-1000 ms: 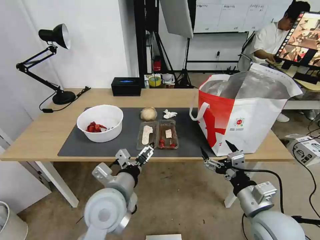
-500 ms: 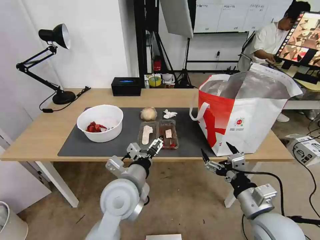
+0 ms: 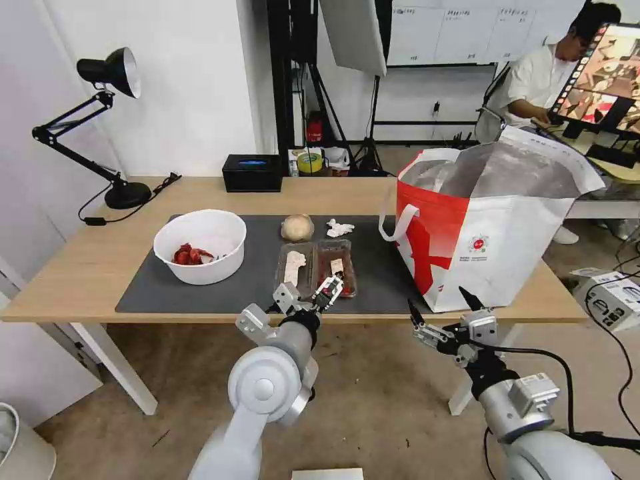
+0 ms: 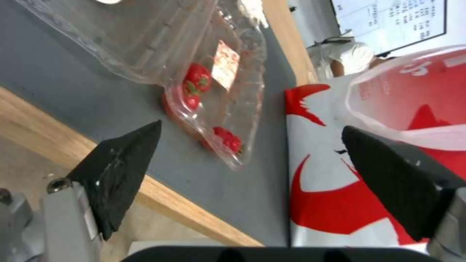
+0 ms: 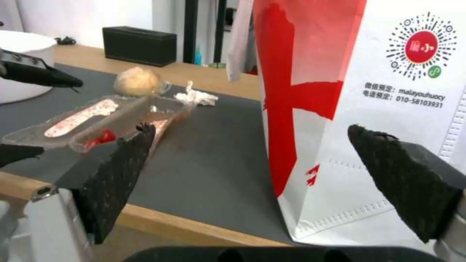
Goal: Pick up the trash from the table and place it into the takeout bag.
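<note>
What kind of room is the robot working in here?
Probably a lab or studio set up for recording: a softbox on stands hangs behind the table, a monitor stands at a desk on the right, and the floor is bare concrete.

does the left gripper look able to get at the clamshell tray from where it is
Probably yes. The left gripper is open at the near edge of the clear clamshell tray, with only bare mat around and the takeout bag off to its right.

On the worktop's (image 3: 93, 267) grey mat sit a white bowl (image 3: 200, 246) holding red scraps, an open clear clamshell tray (image 3: 315, 268), a beige ball (image 3: 297, 227) and a tissue wad (image 3: 339, 229). The white-and-red takeout bag (image 3: 490, 233) stands upright, open.
</note>
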`<state>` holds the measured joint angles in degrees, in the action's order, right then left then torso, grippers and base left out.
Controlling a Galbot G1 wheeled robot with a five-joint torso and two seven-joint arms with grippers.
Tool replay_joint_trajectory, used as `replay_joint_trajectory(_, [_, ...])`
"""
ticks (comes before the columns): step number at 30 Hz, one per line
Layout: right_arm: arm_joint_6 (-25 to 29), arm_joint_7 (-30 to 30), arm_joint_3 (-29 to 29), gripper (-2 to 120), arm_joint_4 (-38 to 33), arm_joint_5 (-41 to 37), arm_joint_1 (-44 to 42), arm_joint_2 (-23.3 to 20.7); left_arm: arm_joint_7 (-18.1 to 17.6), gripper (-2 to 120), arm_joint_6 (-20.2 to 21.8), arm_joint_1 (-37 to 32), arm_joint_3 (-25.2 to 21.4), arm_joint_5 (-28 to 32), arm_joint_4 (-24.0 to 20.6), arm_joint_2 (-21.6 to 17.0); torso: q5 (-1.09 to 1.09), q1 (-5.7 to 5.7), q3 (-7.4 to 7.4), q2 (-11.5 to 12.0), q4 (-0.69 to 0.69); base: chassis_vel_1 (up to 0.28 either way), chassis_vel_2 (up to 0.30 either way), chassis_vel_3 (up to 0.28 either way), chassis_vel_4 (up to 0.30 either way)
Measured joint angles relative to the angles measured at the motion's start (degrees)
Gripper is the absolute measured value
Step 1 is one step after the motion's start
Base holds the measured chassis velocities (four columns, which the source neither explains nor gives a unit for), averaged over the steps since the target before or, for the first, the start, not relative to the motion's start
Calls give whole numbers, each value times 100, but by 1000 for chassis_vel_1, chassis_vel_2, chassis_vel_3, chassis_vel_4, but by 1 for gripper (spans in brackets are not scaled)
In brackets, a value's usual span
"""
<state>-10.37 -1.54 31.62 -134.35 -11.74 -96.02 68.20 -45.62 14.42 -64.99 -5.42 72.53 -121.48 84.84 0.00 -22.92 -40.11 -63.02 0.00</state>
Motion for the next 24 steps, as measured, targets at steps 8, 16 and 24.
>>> replay_joint_trajectory(8, [48,35,-1,100,0,67,-38,57,-45,100,-2,143,9,-45,236,-37,0,0,0,0,0,0,0,0,0])
replay_joint_trajectory(16, [98,56,-20,100,23,174,-73,165,-86,100,-67,226,2,-123,476,43,0,0,0,0,0,0,0,0,0])
replay_joint_trajectory(24, [106,57,-44,100,96,184,-50,186,-106,100,-89,301,-58,-142,599,19,-1,0,0,0,0,0,0,0,0])
